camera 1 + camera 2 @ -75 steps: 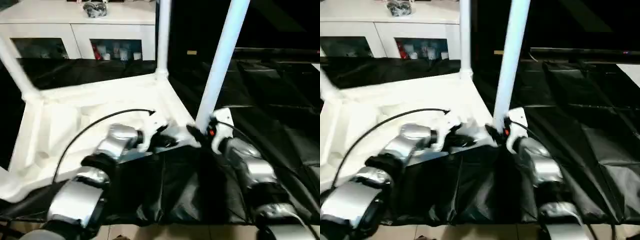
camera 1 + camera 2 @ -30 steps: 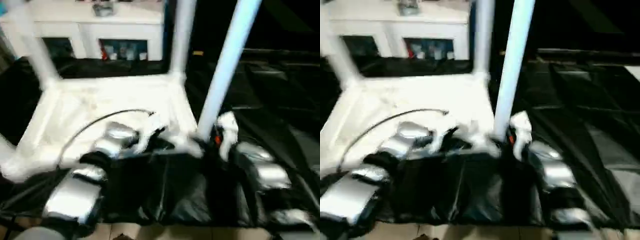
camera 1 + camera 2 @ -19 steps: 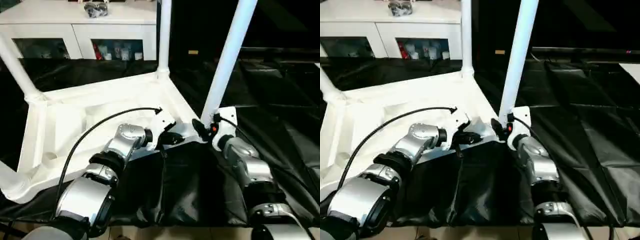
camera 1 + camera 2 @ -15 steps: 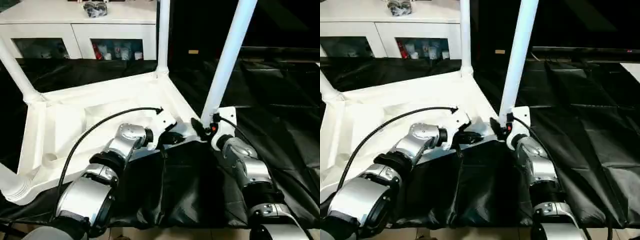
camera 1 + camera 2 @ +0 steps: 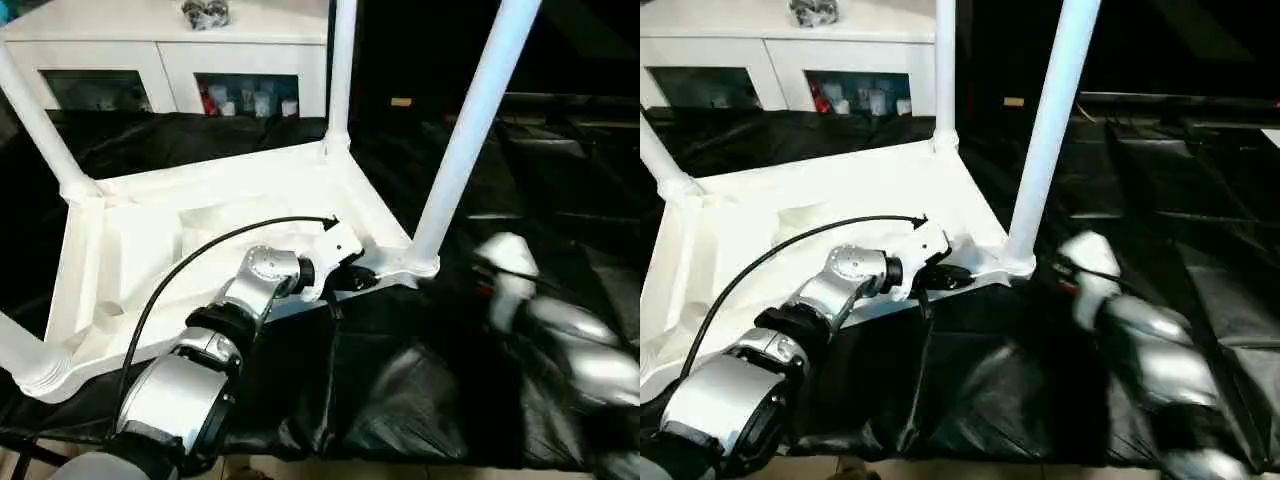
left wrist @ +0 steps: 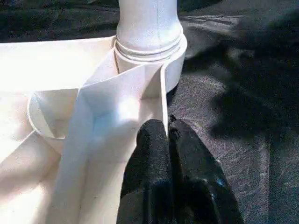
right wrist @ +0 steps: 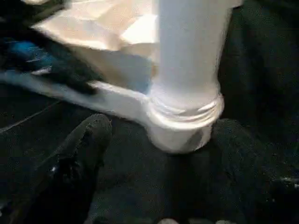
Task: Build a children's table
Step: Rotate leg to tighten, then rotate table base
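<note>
Tabletop (image 5: 200,230) lies upside down, ribbed underside up, on black sheeting (image 5: 420,400), with legs standing up out of the corner sockets. Far left: near-left leg (image 5: 20,355) runs off the picture edge from its socket, and far-left leg (image 5: 40,125) rises from the back-left corner. White cabinet (image 5: 170,60) with glass doors sits behind, a small dark object on top. Left gripper (image 6: 169,133) reaches across the underside to the tabletop's near edge rim, just beside the near-right socket; in the left wrist view its two black fingers (image 6: 149,149) are pressed together with the thin white rim wall pinched between them, so it's clamped on the tabletop rim. A black cable (image 5: 200,250) loops over the left forearm. Far-right leg (image 5: 340,70) stands upright at the back corner. Near-right leg (image 5: 470,130) is seated in its socket, thread rings visible at the collar in both wrist views. Right gripper (image 7: 159,140) is off the leg, on the sheeting side of it; right wrist view has its fingers (image 7: 84,149) spread wide, one each side of the socket base, touching nothing
</note>
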You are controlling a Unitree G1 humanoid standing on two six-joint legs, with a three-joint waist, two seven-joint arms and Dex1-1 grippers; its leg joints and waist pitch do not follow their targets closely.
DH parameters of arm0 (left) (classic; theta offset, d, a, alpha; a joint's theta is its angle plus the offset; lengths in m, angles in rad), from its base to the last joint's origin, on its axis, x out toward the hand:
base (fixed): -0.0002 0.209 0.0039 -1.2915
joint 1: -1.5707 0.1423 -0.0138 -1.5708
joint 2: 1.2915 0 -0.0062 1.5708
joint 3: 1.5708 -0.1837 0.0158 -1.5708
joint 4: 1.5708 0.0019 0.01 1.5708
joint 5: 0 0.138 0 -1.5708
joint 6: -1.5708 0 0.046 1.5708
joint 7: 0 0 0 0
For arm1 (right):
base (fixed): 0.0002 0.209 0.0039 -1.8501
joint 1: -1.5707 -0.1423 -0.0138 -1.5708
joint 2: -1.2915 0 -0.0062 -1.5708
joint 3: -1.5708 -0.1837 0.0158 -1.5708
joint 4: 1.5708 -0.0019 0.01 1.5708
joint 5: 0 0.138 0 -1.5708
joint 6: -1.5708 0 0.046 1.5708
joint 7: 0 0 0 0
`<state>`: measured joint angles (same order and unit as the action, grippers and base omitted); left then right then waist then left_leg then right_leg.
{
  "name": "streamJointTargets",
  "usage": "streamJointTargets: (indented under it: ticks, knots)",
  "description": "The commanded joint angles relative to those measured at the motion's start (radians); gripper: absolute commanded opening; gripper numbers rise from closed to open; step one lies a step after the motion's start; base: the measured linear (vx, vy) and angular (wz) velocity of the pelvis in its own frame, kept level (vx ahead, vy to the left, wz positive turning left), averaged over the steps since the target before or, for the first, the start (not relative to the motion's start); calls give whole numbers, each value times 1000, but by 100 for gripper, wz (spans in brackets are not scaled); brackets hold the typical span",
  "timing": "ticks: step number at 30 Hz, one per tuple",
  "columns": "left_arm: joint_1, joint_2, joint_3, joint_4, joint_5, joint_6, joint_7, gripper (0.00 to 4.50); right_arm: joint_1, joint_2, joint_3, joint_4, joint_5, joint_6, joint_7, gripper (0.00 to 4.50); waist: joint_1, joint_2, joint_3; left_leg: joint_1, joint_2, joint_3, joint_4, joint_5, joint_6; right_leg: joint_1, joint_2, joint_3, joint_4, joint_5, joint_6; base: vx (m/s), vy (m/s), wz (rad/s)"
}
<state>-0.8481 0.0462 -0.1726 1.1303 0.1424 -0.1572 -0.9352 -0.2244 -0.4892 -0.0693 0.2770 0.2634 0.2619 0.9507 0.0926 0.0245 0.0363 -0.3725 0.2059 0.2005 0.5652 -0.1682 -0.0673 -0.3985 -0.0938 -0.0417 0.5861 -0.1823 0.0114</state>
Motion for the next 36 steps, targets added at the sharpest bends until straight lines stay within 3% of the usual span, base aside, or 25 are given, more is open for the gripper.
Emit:
streamJointTargets:
  ticks: [1,3,5,6,7,8,9,10,13,14,15,16,17,18,19,20,22,23,24,25,27,32,36]
  knots:
    - [32,-11,12,-5,-31,-19,-12,0,12,-9,12,-62,38,38,43,390,2,-27,-50,4,22,-11,-56,-226,103,46,-43,20,-79,-262,-184,0,0,0]
    - [37,-10,20,-18,-46,-6,-38,44,21,-10,24,-86,48,51,55,391,2,-27,-51,7,22,-10,-55,-227,101,43,-43,19,-81,-272,-182,0,0,0]
    - [57,19,33,-99,-85,60,-118,57,6,35,60,-104,39,50,28,391,1,-26,-54,2,22,-11,-56,-204,97,44,-46,19,-76,-260,-197,0,0,0]
    - [61,26,37,-120,-96,80,-133,57,0,45,65,-103,36,49,22,391,2,-24,-55,7,26,-10,-54,-201,94,39,-44,19,-73,-228,-211,0,0,0]
    - [73,46,48,-172,-123,132,-171,65,-15,69,74,-96,30,46,5,391,0,-32,-58,5,26,-10,-53,-180,94,41,-43,19,-64,-174,-230,0,0,0]
    - [102,96,57,-274,-161,213,-239,77,-41,107,89,-83,27,49,-15,391,2,-29,-59,6,28,-11,-54,-165,95,41,-44,19,-59,-149,-241,0,0,0]
    - [112,113,58,-305,-170,238,-259,77,-49,117,94,-78,25,50,-22,391,-4,-26,-61,-5,26,-13,-54,-127,99,46,-43,18,-45,-94,-258,0,0,0]
    - [123,132,57,-337,-179,263,-279,90,-57,127,98,-71,24,50,-27,391,-3,-35,-64,1,26,-9,-46,-105,109,39,-37,18,-43,-45,-264,0,0,0]
    - [201,253,44,-520,-214,381,-392,112,-100,181,124,-21,10,37,-42,391,-9,-21,-59,-3,25,-6,-46,-86,116,35,-35,19,-31,2,-284,0,0,0]
    - [230,297,44,-578,-226,414,-422,118,-111,199,136,-8,6,32,-42,391,-4,-41,-59,5,26,-1,-45,-103,114,32,-33,19,-35,-13,-281,0,0,0]
    - [247,324,44,-614,-233,435,-438,128,-117,210,144,-1,4,30,-42,391,0,-27,-57,5,27,-4,-48,-114,103,33,-37,22,-32,-41,-277,0,0,0]
    - [277,368,45,-675,-246,477,-464,147,-131,230,156,19,-2,27,-50,391,2,-22,-58,10,30,-3,-48,-119,95,29,-37,23,-33,-46,-276,0,0,0]
    - [306,408,47,-730,-257,516,-485,151,-143,249,166,37,-5,23,-53,391,-2,-35,-56,8,30,-3,-51,-113,84,29,-34,22,-30,-33,-277,0,0,0]
    - [330,442,52,-775,-267,551,-500,156,-157,270,174,57,-9,17,-58,391,1,-25,-56,12,31,-4,-53,-115,71,27,-35,22,-26,-38,-274,0,0,0]
    - [361,475,60,-831,-281,592,-509,168,-172,293,183,80,-19,7,-73,391,-3,-30,-56,13,33,-5,-54,-124,64,25,-38,22,-24,-45,-277,0,0,0]
    - [400,510,71,-902,-299,646,-509,183,-196,330,192,119,-34,-21,-107,391,-4,-24,-51,15,31,-4,-60,-155,46,23,-35,22,-30,-88,-271,0,0,0]
    - [421,525,76,-936,-305,669,-504,197,-218,356,189,155,-48,-39,-151,391,-5,-26,-47,26,30,-2,-62,-195,8,16,-37,28,-35,-115,-264,0,0,0]
    - [462,547,76,-988,-298,699,-480,203,-279,415,160,257,-77,-84,-286,391,-7,-24,-45,23,28,-3,-65,-195,1,18,-37,30,-35,-119,-261,0,0,0]
    - [472,552,74,-997,-293,703,-473,214,-296,429,150,284,-84,-98,-324,391,-14,-27,-43,14,24,-6,-70,-199,-18,23,-37,30,-36,-147,-249,0,0,0]
    - [486,555,70,-1010,-285,708,-458,227,-323,449,129,326,-86,-105,-382,391,-10,-18,-44,26,25,-5,-68,-220,-33,17,-38,33,-39,-169,-237,0,0,0]
    - [505,558,64,-1031,-275,721,-429,237,-355,469,101,378,-81,-116,-446,391,-10,-15,-46,28,24,-4,-67,-224,-44,17,-35,34,-38,-153,-228,0,0,0]
    - [528,546,42,-1046,-224,702,-318,280,-456,487,-39,544,-17,-204,-655,391,-11,-17,-51,22,17,-4,-61,-183,-44,26,-31,34,-28,-64,-219,0,0,0]
    - [524,540,26,-1032,-198,684,-277,321,-498,457,-103,634,5,-250,-728,391,-10,-16,-50,21,15,-4,-58,-220,-42,25,-30,34,-33,-105,-210,0,0,0]
